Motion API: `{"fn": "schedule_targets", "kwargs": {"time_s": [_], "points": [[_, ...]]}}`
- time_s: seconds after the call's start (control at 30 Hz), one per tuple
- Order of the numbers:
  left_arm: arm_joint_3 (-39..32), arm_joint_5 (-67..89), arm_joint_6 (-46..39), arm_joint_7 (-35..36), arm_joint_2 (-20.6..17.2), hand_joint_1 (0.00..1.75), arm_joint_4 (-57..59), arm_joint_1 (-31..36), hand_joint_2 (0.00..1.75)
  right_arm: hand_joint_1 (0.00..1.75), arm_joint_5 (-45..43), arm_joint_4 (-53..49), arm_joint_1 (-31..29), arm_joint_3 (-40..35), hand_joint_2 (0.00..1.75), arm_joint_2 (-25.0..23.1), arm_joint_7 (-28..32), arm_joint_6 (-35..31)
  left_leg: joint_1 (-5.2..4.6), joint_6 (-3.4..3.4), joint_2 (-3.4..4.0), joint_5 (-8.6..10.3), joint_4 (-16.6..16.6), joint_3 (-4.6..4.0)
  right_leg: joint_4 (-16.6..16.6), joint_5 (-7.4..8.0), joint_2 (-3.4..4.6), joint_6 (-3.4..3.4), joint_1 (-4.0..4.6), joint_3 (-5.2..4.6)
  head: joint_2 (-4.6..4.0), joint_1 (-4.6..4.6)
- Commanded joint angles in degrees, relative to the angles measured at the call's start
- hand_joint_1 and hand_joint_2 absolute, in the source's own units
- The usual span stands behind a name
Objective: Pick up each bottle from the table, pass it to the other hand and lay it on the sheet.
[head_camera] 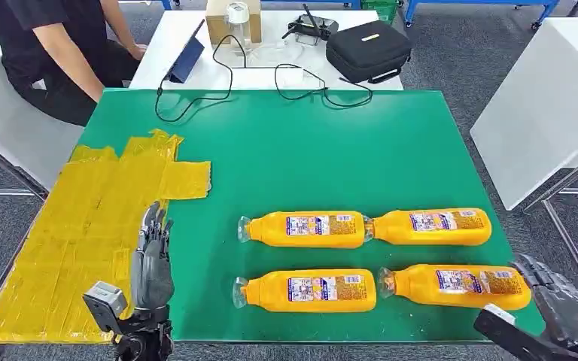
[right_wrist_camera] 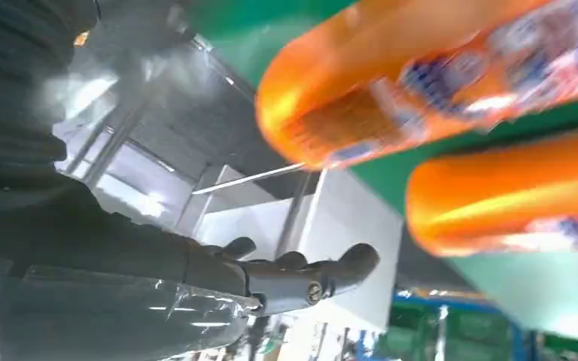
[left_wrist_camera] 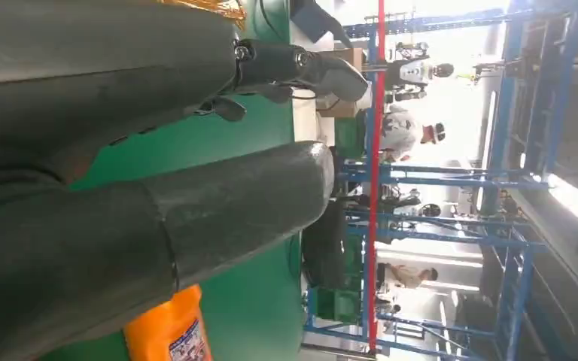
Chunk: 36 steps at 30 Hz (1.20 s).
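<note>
Four orange bottles lie on their sides on your green table [head_camera: 308,150], in two rows of two, caps pointing left. The far-left bottle [head_camera: 305,229] sits end to end with the far-right bottle [head_camera: 433,226], the cap of the right one just touching the base of the left. The near-left bottle [head_camera: 306,290] and the near-right bottle [head_camera: 455,286] lie in a line with a small gap between them.

Your yellow sheet [head_camera: 83,233] covers the left part of the table, well apart from all four bottles, and nothing lies on it.

Your left hand [head_camera: 151,259] rests over the near edge of the table, right beside the sheet's right border, with its fingers stretched straight forward and holding nothing. Your right hand [head_camera: 564,304] is at the near right corner, just beside the base of the near-right bottle, fingers extended and apart, empty; the right wrist view shows them clear of the bottle's base.

Beyond the green table, a person [head_camera: 53,53] in dark clothes sits at a white table [head_camera: 165,45] that carries a black case [head_camera: 367,50], a tablet and cables.
</note>
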<state>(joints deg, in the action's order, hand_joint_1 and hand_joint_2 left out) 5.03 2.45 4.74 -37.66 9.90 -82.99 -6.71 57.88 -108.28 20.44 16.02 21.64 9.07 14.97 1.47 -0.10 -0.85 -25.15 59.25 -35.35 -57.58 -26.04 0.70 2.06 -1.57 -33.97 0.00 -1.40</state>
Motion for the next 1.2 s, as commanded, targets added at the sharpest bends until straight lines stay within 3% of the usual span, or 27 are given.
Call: {"fn": "schedule_targets", "kwargs": {"time_s": [0.03,0.53,0.83,0.93,1.2], "points": [[-0.54,-0.55,0.19,-0.22,-1.10,0.00,3.92,0.78,0.00,0.00,-0.92,5.91,-2.09,-10.59,1.75,3.71,-2.94,-1.03,0.01,0.05,0.15,-0.03,-0.10,0.20,0.13,0.01,0.05,-0.11,0.04,0.17,0.00,-0.02],[-0.15,-0.87,0.88,-0.85,-1.43,0.00,5.79,1.29,0.00,0.00,-0.96,5.40,-0.29,-11.73,1.75,4.69,-4.52,-0.69,-0.03,0.05,0.05,-0.02,-0.09,0.12,0.11,0.00,-0.03,-0.11,0.01,0.11,0.00,0.00],[0.04,-2.20,1.29,-1.24,-1.79,0.00,6.80,2.04,0.00,0.00,-0.44,4.80,1.42,-11.59,1.75,10.20,-8.23,1.02,-0.09,0.10,0.05,-0.02,-0.11,0.18,0.13,-0.01,-0.09,-0.15,-0.04,0.18,0.00,0.00],[-0.08,-2.34,1.08,-1.30,-1.40,0.00,6.48,1.54,0.00,0.00,2.58,7.73,-0.53,-13.17,1.75,10.24,-8.79,0.38,-0.11,0.07,0.08,-0.02,-0.08,0.13,0.11,0.01,-0.01,-0.10,-0.08,0.11,0.00,0.00],[-0.08,-2.31,0.03,-1.66,-1.25,0.00,6.77,0.73,0.00,0.00,9.60,25.03,-13.01,-22.14,1.75,5.31,-8.66,-3.20,-0.01,0.08,0.31,0.01,-0.26,0.38,0.38,0.15,0.17,-0.17,0.04,0.33,0.00,0.00]]}}
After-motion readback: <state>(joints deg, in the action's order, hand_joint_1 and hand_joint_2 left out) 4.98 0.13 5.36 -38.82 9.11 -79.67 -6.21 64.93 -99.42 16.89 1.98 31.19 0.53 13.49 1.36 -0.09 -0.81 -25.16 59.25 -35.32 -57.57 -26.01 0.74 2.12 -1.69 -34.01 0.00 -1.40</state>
